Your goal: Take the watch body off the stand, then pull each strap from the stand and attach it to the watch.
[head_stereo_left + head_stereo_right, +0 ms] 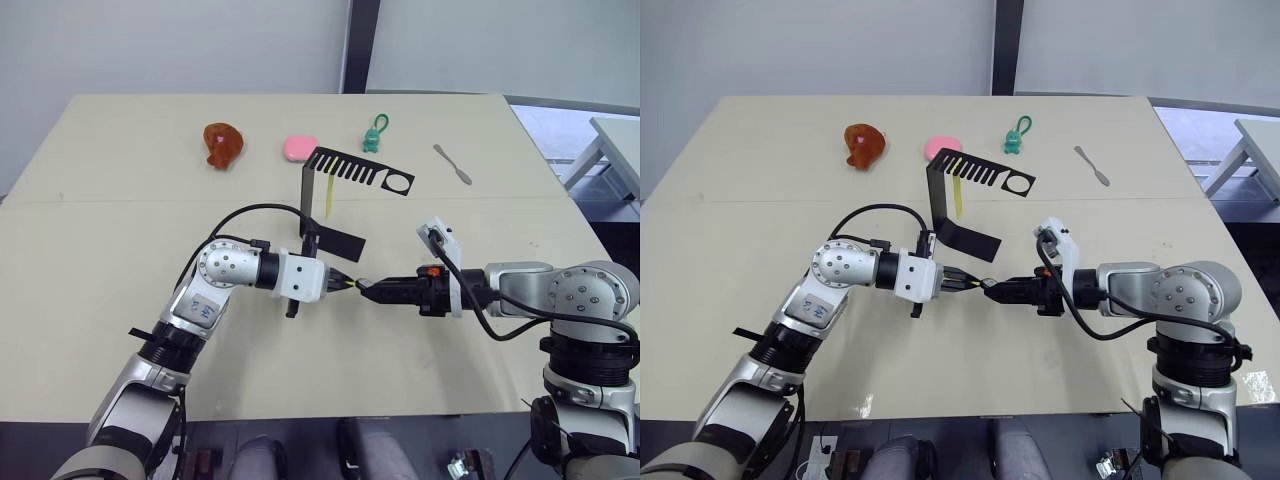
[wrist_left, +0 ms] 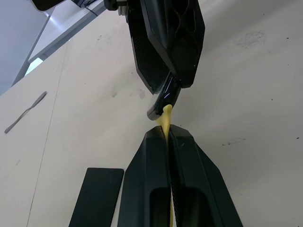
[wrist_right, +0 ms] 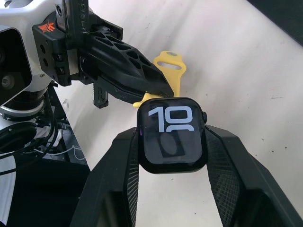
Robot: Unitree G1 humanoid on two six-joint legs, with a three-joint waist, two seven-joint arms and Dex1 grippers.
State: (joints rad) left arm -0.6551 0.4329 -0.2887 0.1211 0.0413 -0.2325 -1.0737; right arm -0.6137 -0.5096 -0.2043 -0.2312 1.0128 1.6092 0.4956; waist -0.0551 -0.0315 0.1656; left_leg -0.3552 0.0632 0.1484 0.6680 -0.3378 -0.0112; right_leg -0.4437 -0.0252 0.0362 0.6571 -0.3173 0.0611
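The watch body — a small black squarish case whose screen shows white numerals — is clamped between the two black fingers of the right gripper, held above the table near its front middle. Its upper edge meets the end of a yellow strap, which the left gripper pinches between its closed fingers; in the left wrist view the strap's yellow tip pokes out past the fingertips and touches the edge of the watch. The two grippers point at each other, tip to tip, with the watch and strap between them.

Just behind them stands the stand: a flat black base on the table, a thin upright, and a top arm with comb-like slots ending in a ring hole. A second yellow strap hangs down from one of the slots.

Farther back on the table lie other things — a brown glossy object to the left, a pink pad beside it, a teal keychain figure behind the stand, and a grey metal spatula off to the right.
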